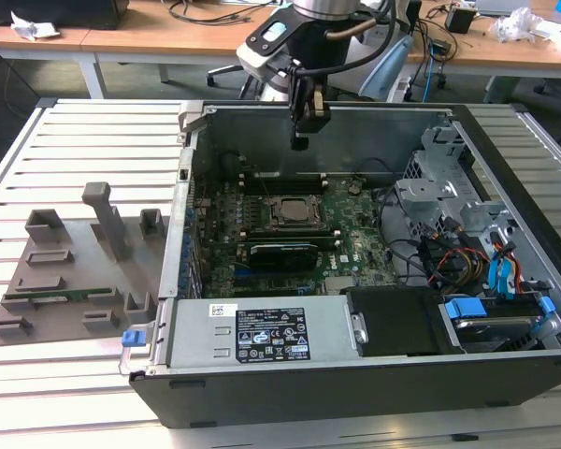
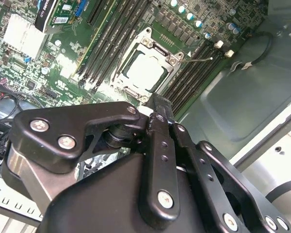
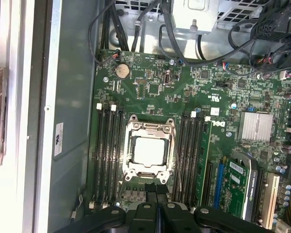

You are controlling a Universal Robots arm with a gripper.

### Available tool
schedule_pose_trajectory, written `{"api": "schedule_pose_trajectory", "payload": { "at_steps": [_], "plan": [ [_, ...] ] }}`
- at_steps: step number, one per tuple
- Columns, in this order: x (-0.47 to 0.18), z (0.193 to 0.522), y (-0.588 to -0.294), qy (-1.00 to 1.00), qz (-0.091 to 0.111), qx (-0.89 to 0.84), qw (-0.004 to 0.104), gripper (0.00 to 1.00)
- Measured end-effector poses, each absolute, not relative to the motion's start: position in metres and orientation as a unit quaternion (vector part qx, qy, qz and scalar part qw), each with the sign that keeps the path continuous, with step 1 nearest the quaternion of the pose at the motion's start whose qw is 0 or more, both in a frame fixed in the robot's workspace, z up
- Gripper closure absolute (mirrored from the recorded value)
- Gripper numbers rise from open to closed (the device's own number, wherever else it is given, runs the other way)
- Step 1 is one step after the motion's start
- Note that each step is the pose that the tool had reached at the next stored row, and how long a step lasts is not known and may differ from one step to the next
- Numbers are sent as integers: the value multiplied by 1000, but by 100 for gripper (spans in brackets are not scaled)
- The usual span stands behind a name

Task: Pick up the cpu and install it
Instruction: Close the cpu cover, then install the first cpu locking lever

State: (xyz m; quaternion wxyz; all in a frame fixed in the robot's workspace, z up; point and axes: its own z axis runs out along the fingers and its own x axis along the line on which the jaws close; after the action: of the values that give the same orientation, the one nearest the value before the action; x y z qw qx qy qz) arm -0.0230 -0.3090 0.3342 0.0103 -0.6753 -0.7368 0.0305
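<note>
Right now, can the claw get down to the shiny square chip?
Probably yes. The claw hangs above the open case, and the cpu lies uncovered in its socket with nothing over it.

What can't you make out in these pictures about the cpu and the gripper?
- Cpu underside and seating: hidden by the socket frame in both wrist views.
- Gripper fingertip gap: in the second wrist view the gripper's own linkage covers it; in the first wrist view the picture's edge cuts it off.
- Cpu in the exterior view: too small to tell from its frame.
</note>
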Motion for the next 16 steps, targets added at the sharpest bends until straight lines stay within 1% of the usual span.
{"api": "schedule_pose_trajectory", "payload": {
  "at_steps": [16],
  "plan": [
    [-23, 335, -309, -767, 31, -641, 9, 89]
  ]
}}
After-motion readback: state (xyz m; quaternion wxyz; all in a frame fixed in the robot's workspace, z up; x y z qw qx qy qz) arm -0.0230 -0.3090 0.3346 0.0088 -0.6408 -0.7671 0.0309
